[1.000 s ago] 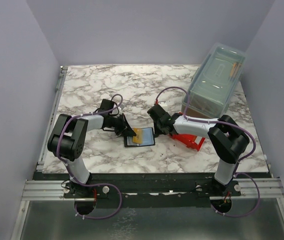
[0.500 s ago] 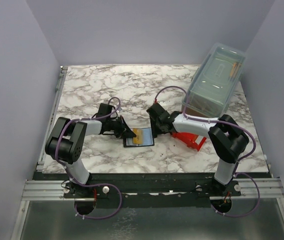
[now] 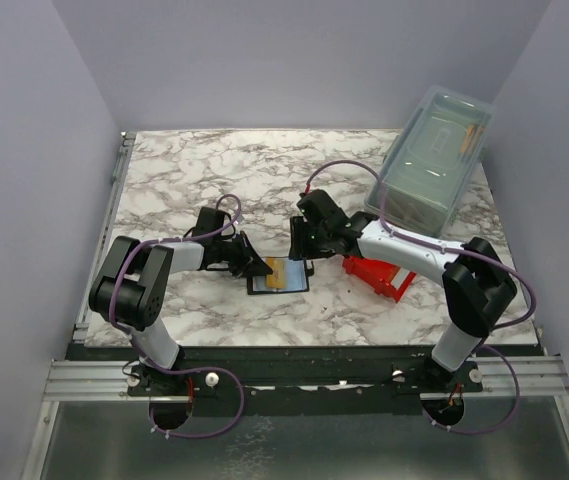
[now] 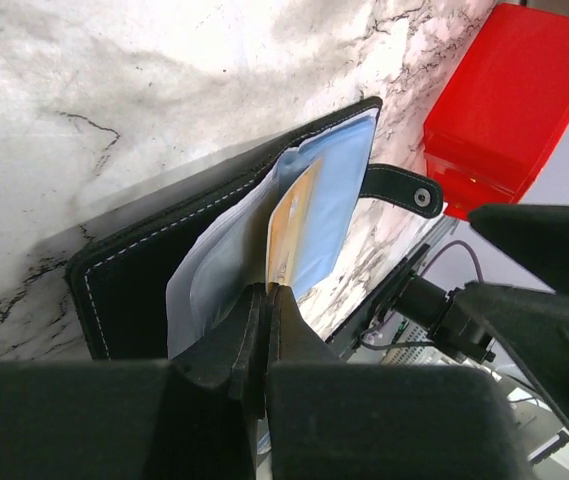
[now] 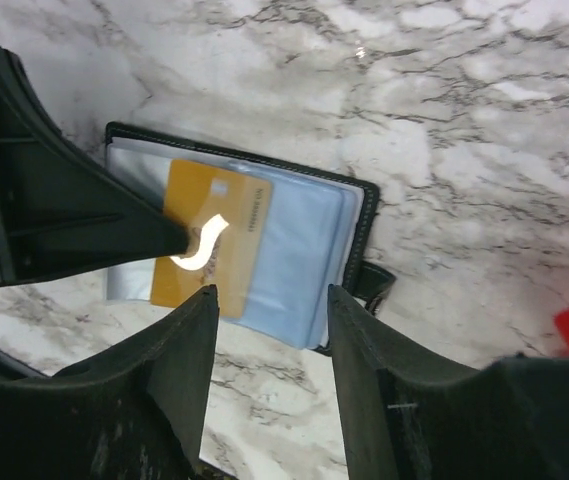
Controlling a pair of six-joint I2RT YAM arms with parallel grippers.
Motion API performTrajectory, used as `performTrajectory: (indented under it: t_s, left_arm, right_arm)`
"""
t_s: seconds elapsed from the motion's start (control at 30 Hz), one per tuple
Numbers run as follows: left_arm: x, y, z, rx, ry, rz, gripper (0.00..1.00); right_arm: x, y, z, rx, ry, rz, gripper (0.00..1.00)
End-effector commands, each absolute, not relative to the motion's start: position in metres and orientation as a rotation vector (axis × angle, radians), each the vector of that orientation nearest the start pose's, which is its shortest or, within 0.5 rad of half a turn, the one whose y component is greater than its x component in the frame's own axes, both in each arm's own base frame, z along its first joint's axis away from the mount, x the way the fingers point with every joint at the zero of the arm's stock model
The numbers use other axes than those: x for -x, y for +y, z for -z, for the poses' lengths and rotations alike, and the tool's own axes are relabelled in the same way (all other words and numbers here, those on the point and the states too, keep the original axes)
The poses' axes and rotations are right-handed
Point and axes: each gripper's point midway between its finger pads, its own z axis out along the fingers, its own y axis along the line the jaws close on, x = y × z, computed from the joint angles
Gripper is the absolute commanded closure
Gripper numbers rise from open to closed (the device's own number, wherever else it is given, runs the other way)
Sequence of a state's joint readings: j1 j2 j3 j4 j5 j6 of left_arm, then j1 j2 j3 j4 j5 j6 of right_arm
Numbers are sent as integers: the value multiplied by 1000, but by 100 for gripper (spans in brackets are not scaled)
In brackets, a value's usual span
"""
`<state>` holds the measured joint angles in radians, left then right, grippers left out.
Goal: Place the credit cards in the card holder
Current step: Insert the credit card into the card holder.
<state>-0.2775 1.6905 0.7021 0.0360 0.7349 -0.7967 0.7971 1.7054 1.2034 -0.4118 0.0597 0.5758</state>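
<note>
Card: on open holder, mid-tabletop, pinned under my clenched left pincer. Right pincer: released, hovering just above. Step: insertion; next, I reckon, slide card fully in.

**Card holder**: a black, white-stitched wallet lying open and flat on the marble table, near the front middle, with its pale blue-grey sleeves facing up. A short black strap with a metal stud juts from one short edge.

**Credit card**: one orange-gold card over the left part of the sleeves. Whether it sits inside a sleeve cannot be told.
</note>
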Motion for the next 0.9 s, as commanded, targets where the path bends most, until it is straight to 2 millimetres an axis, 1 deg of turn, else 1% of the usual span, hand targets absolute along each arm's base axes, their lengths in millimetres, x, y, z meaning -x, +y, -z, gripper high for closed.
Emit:
performTrajectory:
  t_s: [0.0,0.07,0.2,0.3,0.4,0.53,0.57,0.7,0.87]
  left_arm:
    - [-268,-213,-24,405,2694,1197,100]
    - [-268,-213,-24,407,2696,1195,100]
    - [-268,-213,-23,408,2702,1182,100]
    - [-267,-213,-21,410,2705,1165,99]
    - [-268,-213,-20,420,2704,1145,99]
    - [-268,-214,-19,430,2703,1110,97]
    - [-265,-214,-17,438,2719,1092,96]
    - [-265,-218,-19,412,2720,1049,90]
    - [-258,-238,-21,305,2753,962,78]
  right_arm:
    - [-276,334,-78,289,2587,-629,53]
    - [-277,330,-65,275,2608,-586,57]
    - [-282,315,-45,228,2625,-463,61]
    - [-279,310,-30,228,2654,-430,67]
    - [-275,311,-19,224,2673,-439,75]
    - [-271,313,-12,220,2684,-473,85]
    - [-270,314,-11,217,2687,-480,86]
    - [-265,320,-8,225,2693,-542,88]
    - [-265,323,-12,222,2676,-577,88]
